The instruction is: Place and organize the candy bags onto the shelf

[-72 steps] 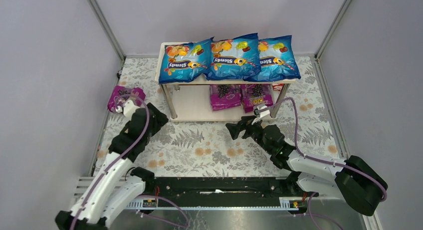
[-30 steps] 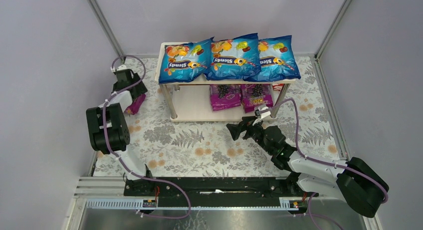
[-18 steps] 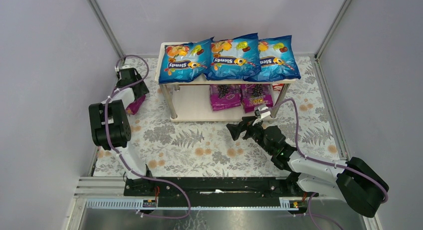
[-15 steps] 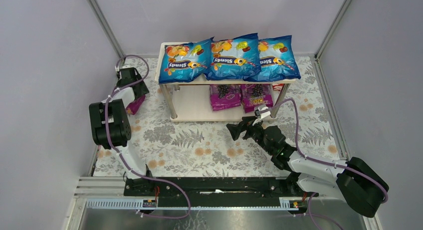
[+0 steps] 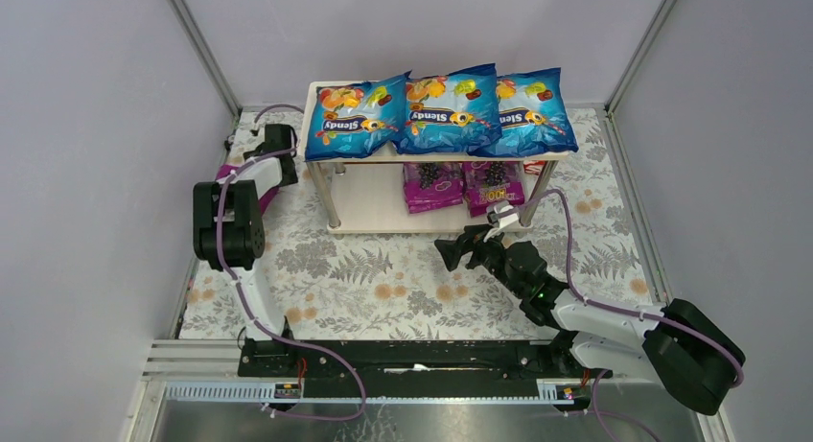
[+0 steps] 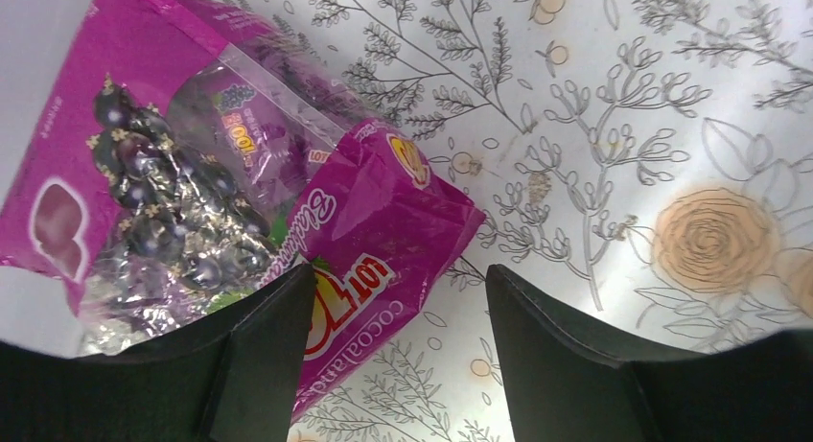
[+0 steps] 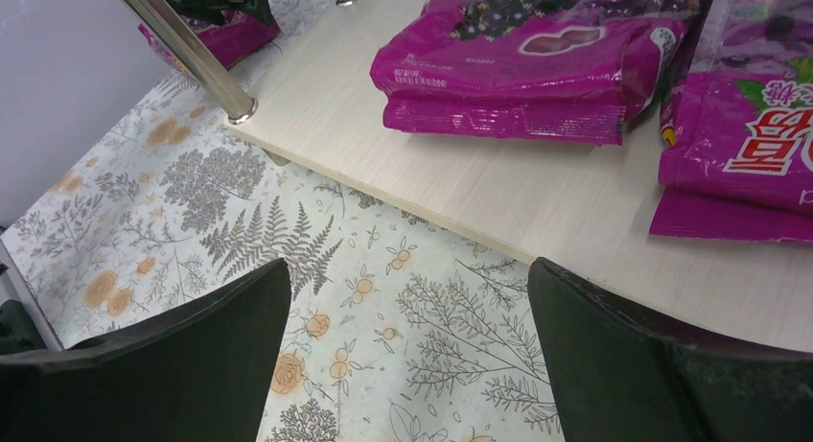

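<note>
Three blue candy bags [image 5: 446,111] lie side by side on the top board of the shelf [image 5: 374,212]. Two magenta bags [image 5: 462,183] lie on its lower board, also in the right wrist view [image 7: 518,68]. The third magenta bag [image 6: 240,193] lies on the floral mat by the left wall, mostly hidden under my left arm in the top view [image 5: 268,195]. My left gripper [image 6: 399,269] is open just above that bag's near corner, with one finger over the bag and one over the mat. My right gripper [image 7: 407,265] is open and empty over the mat in front of the shelf.
The left part of the lower board [image 7: 460,183] is bare wood. A silver shelf post [image 7: 187,54] stands at its front left corner. Grey walls close in the mat on the left, back and right. My left gripper [image 5: 276,145] is close to the shelf's left end.
My left arm has lowered its gripper and swung it back and slightly left over the floor bag. The right arm has stayed still.
</note>
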`<action>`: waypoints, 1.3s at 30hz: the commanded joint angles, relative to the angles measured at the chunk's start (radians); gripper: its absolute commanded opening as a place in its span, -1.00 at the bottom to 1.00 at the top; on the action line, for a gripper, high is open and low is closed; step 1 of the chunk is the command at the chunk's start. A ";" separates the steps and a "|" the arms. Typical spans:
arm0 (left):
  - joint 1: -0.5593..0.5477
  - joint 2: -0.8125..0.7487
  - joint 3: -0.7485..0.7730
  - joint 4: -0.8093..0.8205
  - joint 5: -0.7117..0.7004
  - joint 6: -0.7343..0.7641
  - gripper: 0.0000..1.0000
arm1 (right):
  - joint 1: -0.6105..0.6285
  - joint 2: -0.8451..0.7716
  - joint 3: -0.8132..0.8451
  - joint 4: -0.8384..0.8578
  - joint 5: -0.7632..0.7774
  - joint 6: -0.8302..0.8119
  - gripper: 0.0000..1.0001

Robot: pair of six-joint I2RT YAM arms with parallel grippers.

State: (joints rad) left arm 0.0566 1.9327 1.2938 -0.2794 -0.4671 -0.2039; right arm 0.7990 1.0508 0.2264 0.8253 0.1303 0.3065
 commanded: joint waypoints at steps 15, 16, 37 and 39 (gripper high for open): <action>-0.023 0.037 0.054 -0.036 -0.174 0.021 -0.44 | -0.005 0.001 0.008 0.052 -0.002 -0.015 1.00; -0.023 0.023 0.045 -0.034 -0.166 0.012 -0.54 | -0.004 0.001 0.008 0.053 0.000 -0.014 1.00; 0.008 -0.718 -0.387 -0.252 0.040 -0.382 -1.00 | -0.005 0.035 0.026 0.047 0.021 -0.007 1.00; 0.007 -0.798 -0.432 -0.272 0.130 -0.415 -1.00 | -0.006 0.047 0.035 0.037 0.017 -0.007 1.00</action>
State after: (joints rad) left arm 0.0647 1.2678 0.9215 -0.5167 -0.4759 -0.5339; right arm 0.7990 1.0790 0.2268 0.8249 0.1329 0.3073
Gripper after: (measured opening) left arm 0.008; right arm 0.995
